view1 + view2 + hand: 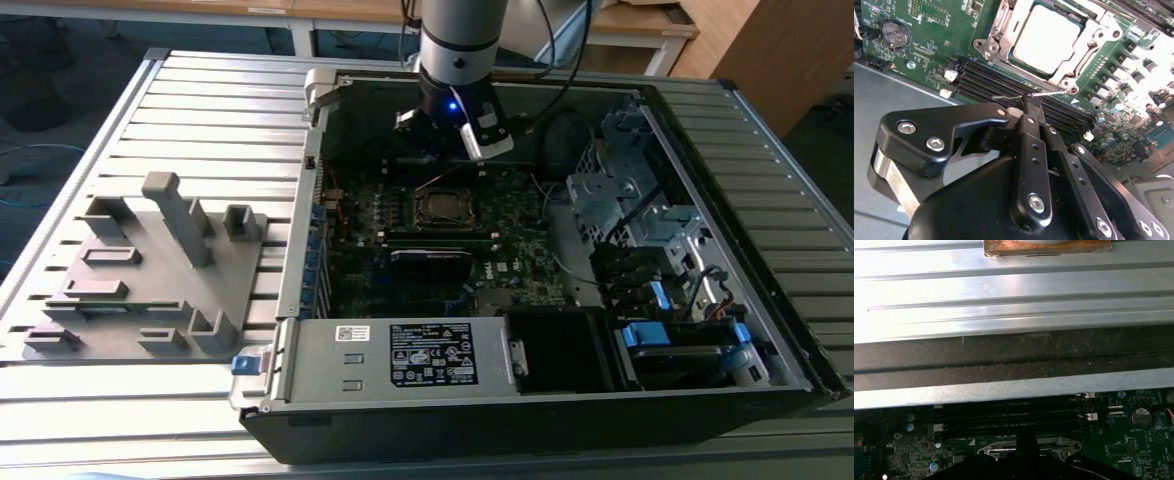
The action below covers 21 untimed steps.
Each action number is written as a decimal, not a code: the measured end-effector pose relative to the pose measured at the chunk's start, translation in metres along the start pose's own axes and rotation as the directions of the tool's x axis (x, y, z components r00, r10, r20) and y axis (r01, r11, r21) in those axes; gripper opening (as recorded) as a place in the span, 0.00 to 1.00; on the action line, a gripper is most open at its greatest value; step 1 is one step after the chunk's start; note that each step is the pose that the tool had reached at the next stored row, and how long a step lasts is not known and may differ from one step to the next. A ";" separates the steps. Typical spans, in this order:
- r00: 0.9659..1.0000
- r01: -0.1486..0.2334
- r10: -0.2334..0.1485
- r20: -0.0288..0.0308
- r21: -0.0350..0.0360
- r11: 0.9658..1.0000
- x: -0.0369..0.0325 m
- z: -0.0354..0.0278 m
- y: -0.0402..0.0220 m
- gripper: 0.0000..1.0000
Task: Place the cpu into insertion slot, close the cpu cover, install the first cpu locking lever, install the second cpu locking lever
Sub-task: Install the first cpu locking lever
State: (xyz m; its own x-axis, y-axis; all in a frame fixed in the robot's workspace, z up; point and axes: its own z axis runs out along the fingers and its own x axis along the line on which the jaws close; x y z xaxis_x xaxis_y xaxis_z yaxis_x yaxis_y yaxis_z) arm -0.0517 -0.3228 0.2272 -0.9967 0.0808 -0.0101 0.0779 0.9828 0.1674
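One arm over one open case [441,430] on a slatted bench [134,130]; entries run from the exterior view's left to its right.

- Fixture [127,300]: grey holder plate near the bench's left edge, just beside the case. Its posts and pockets look made for parking parts. What they hold is hard to make out.
- Case: lies open side up, so the board [527,280] faces the arm.
- Memory slots [989,80]: long black rows on the board, between the gripper and the slot.
- Slot [986,47]: silvery-rimmed, near the board's middle. Its contacts are hidden under the cpu.
- Cpu [1046,37]: seated flat in the slot, silver top showing through the cover's cut-out.
- Cover [1085,55]: lies flat over the cpu's edges and is judged closed, which leaves the levers to be worked.
- Lever [1004,96]: thin wire along the slot's side, crossing at the fingertips.
- Gripper [1030,101]: low, just beside the slot. Fingers [1026,150] are together, shut on nothing by the lever, presumably to swing it. Any contact is hidden behind them. Which lever this is, and whether it sits under its catch, cannot be told.
- Drive bays [654,335]: blue-tabbed, at the case's right end, partly hidden by its wall.
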 end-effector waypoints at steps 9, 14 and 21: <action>1.000 0.000 0.000 0.000 0.001 1.000 -0.0019 0.0032 0.0007 0.11; 1.000 0.000 0.000 0.000 0.002 1.000 -0.0050 0.0040 0.0029 0.11; 1.000 0.000 0.000 0.001 0.007 1.000 -0.0050 0.0074 0.0045 0.11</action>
State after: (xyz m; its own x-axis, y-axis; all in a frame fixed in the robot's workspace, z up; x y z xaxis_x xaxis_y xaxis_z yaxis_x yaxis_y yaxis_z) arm -0.0462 -0.3176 0.2208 -0.9967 0.0809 -0.0107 0.0782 0.9839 0.1604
